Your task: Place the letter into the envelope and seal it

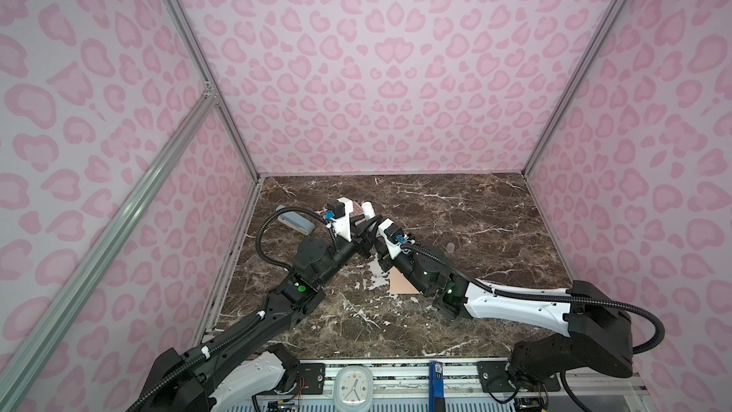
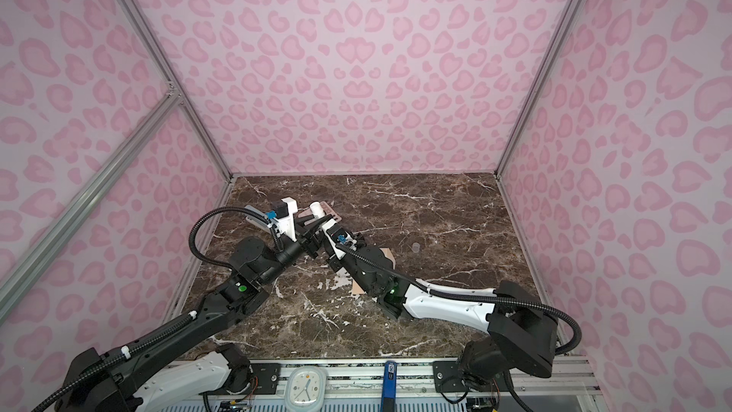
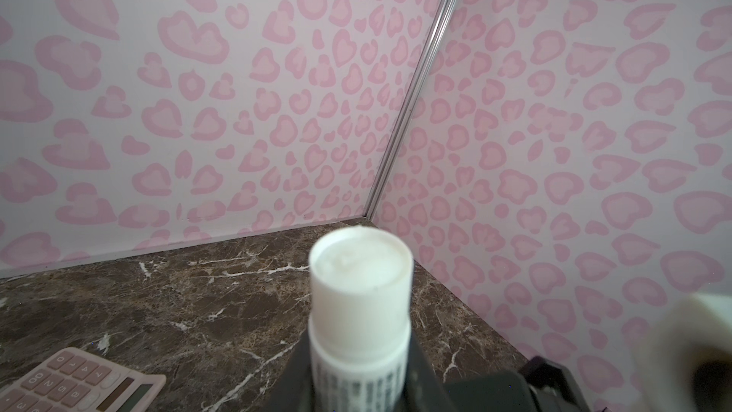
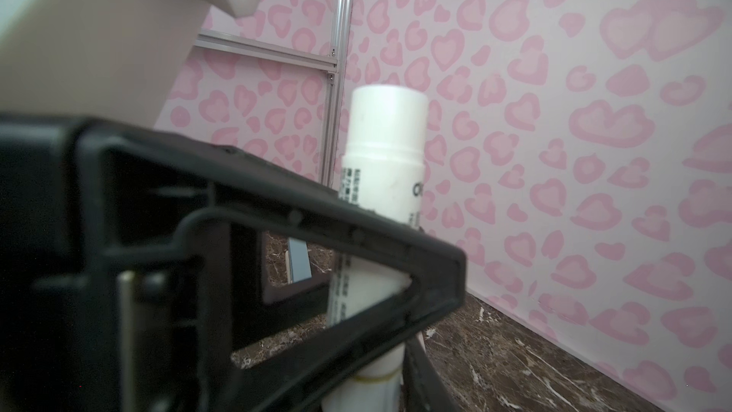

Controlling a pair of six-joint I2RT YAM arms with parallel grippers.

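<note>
Steadily: left gripper pinches glue stick mid-frame; right gripper closing on it too. Probably uncapping: brace body, pull cap straight.

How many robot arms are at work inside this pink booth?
2. The left black-and-white robot arm reaches in from the near-left corner, the right black-and-white robot arm from the near-right; they meet at a white plastic tube above the dark marble table. No third shows.
</note>
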